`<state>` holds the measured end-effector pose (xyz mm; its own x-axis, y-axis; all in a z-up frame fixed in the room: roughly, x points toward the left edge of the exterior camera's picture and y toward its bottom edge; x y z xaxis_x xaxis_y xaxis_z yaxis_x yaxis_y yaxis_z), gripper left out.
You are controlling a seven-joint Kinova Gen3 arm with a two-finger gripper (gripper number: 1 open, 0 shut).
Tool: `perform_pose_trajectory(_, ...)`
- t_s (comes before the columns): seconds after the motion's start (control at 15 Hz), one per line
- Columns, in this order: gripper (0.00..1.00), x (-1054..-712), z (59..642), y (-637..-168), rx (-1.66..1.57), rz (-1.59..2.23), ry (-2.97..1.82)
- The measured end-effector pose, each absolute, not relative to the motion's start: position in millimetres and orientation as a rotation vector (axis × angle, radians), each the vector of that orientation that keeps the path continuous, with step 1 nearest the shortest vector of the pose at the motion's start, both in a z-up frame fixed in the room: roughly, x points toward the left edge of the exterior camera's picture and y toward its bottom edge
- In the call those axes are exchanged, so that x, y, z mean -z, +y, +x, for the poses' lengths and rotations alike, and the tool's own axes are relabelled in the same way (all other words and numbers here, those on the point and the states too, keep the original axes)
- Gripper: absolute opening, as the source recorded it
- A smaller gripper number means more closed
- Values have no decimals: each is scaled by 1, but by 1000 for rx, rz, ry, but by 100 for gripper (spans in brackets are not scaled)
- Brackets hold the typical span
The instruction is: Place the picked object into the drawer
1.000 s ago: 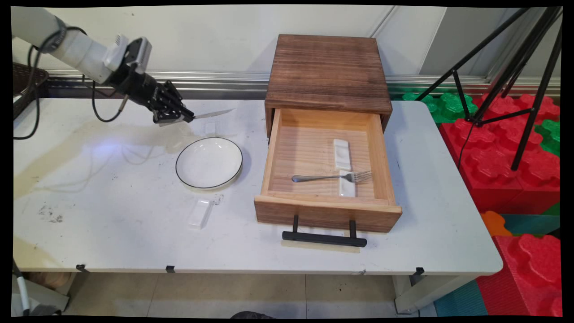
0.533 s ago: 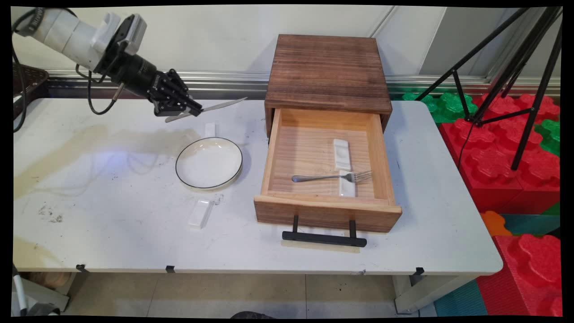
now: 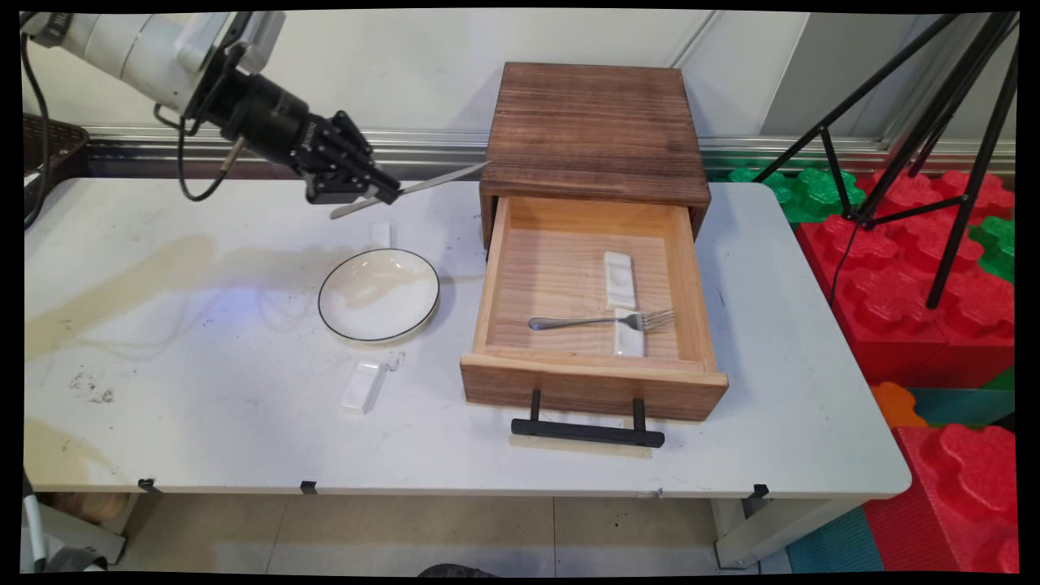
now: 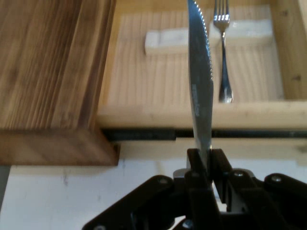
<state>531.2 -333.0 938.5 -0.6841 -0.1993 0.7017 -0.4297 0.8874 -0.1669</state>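
- Above the table's (image 3: 203,341) far side, your gripper (image 3: 388,193) clamps the knife (image 3: 422,186), blade toward the drawer (image 3: 593,382).
- Watch it: that thin grip could slip, or the tip clip the cabinet (image 3: 593,130).

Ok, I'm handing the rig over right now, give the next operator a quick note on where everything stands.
Gripper: jaws shut on the knife, held in the air above the table, blade pointing at the drawer.
Drawer is pulled open; inside, a fork lies across one of two white rests.
On the table: a white plate, a white rest in front of it, and another small white piece behind it.
Knife is not yet set down.
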Motion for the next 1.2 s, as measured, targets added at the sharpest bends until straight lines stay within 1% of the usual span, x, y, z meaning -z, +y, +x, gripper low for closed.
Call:
perform_pose_trajectory(0.53,0,-946,476,-347,-429,419,-2307)
perform_pose_trajectory(1.2,0,-927,403,-381,-435,397,-2337)
